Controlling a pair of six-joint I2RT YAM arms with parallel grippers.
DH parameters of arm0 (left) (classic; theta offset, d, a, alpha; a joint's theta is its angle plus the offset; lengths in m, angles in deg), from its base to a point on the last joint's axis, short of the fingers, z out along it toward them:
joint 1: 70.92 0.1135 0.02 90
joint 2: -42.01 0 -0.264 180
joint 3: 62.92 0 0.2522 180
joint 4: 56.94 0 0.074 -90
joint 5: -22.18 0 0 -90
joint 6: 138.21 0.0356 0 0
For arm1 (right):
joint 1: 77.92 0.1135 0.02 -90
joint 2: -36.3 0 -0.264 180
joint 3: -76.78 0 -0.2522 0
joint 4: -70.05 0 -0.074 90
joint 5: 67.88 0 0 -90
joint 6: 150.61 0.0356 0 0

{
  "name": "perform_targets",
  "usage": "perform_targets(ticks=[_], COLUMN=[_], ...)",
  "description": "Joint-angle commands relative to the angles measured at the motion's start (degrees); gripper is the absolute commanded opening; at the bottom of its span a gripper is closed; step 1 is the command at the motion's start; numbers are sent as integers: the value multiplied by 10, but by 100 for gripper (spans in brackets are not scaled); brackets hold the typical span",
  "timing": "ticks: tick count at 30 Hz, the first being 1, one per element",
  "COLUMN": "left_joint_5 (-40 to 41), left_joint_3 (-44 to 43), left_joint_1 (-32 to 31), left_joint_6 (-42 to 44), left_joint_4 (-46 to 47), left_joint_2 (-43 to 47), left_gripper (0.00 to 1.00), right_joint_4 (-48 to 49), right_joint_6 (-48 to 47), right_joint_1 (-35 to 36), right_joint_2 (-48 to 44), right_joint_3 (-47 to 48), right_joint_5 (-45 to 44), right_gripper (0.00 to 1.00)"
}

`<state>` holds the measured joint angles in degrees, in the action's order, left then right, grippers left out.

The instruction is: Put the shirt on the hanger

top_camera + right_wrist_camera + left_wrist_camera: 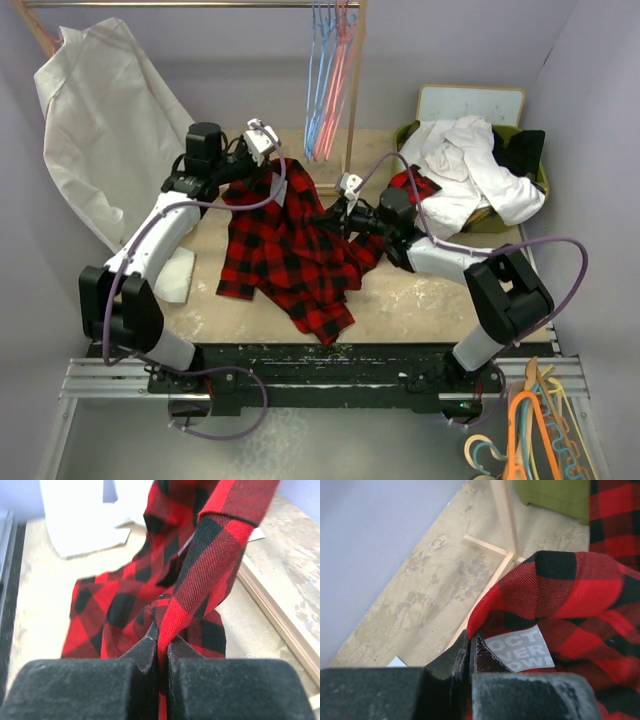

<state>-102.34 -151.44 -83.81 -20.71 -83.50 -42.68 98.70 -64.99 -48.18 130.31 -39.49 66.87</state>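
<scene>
Writing: grey tag (520,650) on the shirt (290,250) reads "OCT / VER / OW" — the first letters are hidden.
Left pincer (470,647): pressed together on the shirt edge beside the tag.
Right pincer (161,647): pinching a shirt fold.
Shirt: mid-worktop (420,300), raised between both pincers.
Hanger (344,80): on the rail (200,4) — outline hard to make out.

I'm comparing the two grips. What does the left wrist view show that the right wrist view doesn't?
Left wrist only: the grey tag and a green basket corner. Right wrist only: a white item on the table beyond the shirt. Both: the shirt pinched shut, by the left gripper and the right gripper.
</scene>
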Motion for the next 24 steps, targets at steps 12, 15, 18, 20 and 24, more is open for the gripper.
perform_targets(ticks=[12,15,18,20,24], left_joint_5=[177,187,282,252,221], left_joint_3=[-183,-162,-61,-49,-69], left_joint_1=[-4,-117,-270,-284,-338], left_joint_6=[69,130,114,94,25], left_joint_4=[-368,-539,-555,-539,-467], left_joint_2=[68,82,119,116,97], left_gripper=[99,99,99,99,99], right_joint_4=[-170,-310,-380,-365,-338], right_joint_6=[439,484,504,504,506], right_joint_1=[43,44,44,43,43], right_joint_2=[-49,-10,20,22,16], right_joint_3=[131,219,267,258,241], right_joint_5=[-636,-658,-662,-661,-640], right_gripper=[0,0,0,0,0])
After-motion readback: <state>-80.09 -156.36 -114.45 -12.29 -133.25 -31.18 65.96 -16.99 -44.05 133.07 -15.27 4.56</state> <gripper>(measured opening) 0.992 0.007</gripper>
